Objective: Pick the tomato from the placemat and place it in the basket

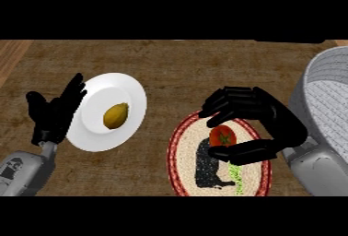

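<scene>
Tomato (222, 137) sits on the placemat (185, 147) near the counter's (170, 60) front edge with my right hand (275, 117) curled round it, and it could slip out and roll away if I lift it toward the basket (326, 92) too fast.

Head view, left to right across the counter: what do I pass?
Left robot hand, open → plate with a yellow fruit → placemat with the tomato, right robot hand curled round it → basket.
</scene>
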